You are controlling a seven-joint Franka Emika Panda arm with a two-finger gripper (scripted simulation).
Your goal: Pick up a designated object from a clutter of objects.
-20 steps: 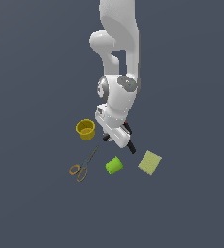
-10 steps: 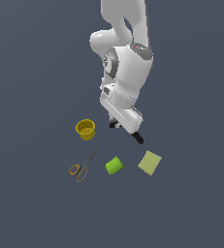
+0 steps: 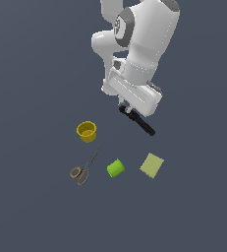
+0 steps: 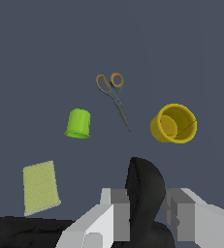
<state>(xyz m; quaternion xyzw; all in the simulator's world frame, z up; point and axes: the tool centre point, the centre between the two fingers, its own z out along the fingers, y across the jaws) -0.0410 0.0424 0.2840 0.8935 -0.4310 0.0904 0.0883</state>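
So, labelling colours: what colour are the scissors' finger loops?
Tan-orange loops on the scissors, clearest in the wrist view.

The black spring clamp (image 3: 140, 122) is held between the fingers of the claw (image 4: 145, 213), one long handle slanting down toward the exterior view's right. The remaining clutter lies spread apart: yellow cup (image 3: 86, 131) upright and open; grey scissors (image 3: 84, 167) with tan loops flat, blades closed; green cylinder (image 3: 115, 168) on its side; pale green square pad (image 3: 152, 165) flat.
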